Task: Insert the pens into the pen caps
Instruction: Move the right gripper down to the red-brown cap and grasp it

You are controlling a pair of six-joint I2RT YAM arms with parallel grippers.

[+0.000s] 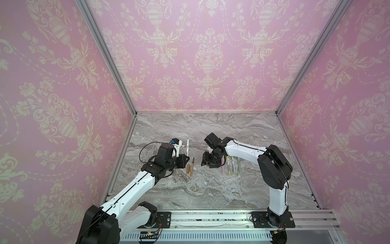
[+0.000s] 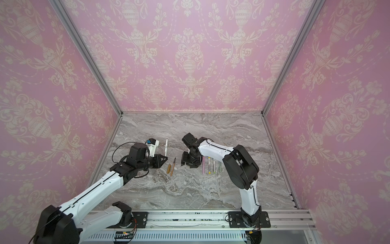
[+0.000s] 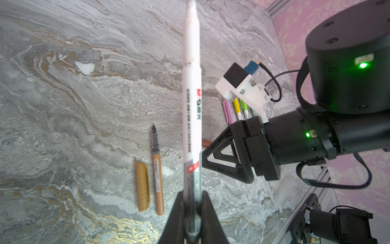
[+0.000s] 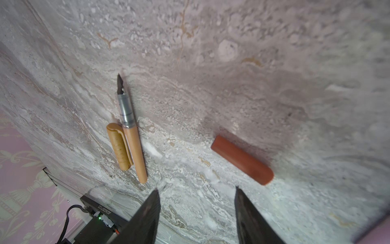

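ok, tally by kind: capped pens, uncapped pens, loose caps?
Capped pens: 4 (pink pen, yellow pen, green pen, sage pen)
Uncapped pens: 2 (white pen in left gripper, tan pen)
Loose caps: 2 (tan cap, brown cap)
Total: 8

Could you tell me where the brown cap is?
In the right wrist view the brown cap lies flat on the table just ahead of the open right gripper, apart from the tan pen.
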